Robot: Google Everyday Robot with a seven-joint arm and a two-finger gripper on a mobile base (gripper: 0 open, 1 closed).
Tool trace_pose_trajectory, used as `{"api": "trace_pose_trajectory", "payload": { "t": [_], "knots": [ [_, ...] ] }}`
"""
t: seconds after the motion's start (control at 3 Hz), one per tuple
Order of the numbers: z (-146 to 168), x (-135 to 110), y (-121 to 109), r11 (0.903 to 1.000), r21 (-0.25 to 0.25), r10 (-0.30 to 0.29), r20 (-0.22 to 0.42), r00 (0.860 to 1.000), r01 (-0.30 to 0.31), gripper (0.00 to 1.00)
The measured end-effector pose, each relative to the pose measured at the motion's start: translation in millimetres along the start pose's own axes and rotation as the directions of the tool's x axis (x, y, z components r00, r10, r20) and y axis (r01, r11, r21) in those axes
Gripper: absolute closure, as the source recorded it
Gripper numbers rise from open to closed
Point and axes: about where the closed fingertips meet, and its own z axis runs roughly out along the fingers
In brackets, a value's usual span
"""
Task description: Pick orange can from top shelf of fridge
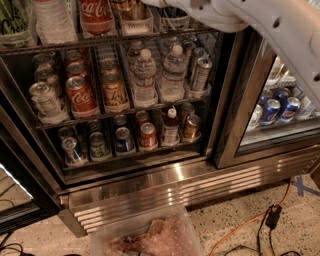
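The white robot arm (pixel 280 30) comes in from the upper right and ends at the top edge of the view. Only the root of the gripper (pixel 150 3) shows there, so whether it is apart, together or clamped on something cannot be told.

Just left of the gripper, and touching or nearly touching it, is the orange-gold drink can with dark markings (pixel 127 7). Only its lower body shows, because the top of the view cuts it off. It stands upright in a clear plastic cup-like holder (pixel 136 22) on the dark wire top shelf (pixel 60 44) of the stainless-steel, glass-doored fridge (pixel 175 175).

Room around the can is tight. On the far side of it from the gripper, just beside, stands a red Coca-Cola can (pixel 96 15). Below and to the right of the gripper sits another clear holder with dark contents (pixel 172 17). The shelf's front rail runs right under the holders. Beneath it, the caps of clear water bottles (pixel 145 75) come up close to the rack.

Well to the right of the gripper, the steel door post (pixel 235 100) stands under the arm, with blue cans (pixel 280 107) behind the glass beyond it.

Far below, open speckled floor (pixel 300 235) lies in front of the louvred base. It carries a clear plastic tub (pixel 145 237) and an orange cable (pixel 240 225).
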Motion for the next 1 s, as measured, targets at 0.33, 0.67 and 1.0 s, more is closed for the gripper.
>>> {"api": "trace_pose_trajectory", "payload": {
  "t": [0.33,0.67,1.0],
  "knots": [
    [-8.8,-14.2,24.7,0.9922,-0.122,-0.029,-0.057,0.998,0.022,1.0],
    [-20.9,-2.3,55.7,0.9662,-0.258,-0.034,-0.138,0.99,-0.002,1.0],
    [-36.7,22.5,77.9,0.9388,-0.341,-0.025,-0.201,0.979,-0.046,1.0]
  ]
}}
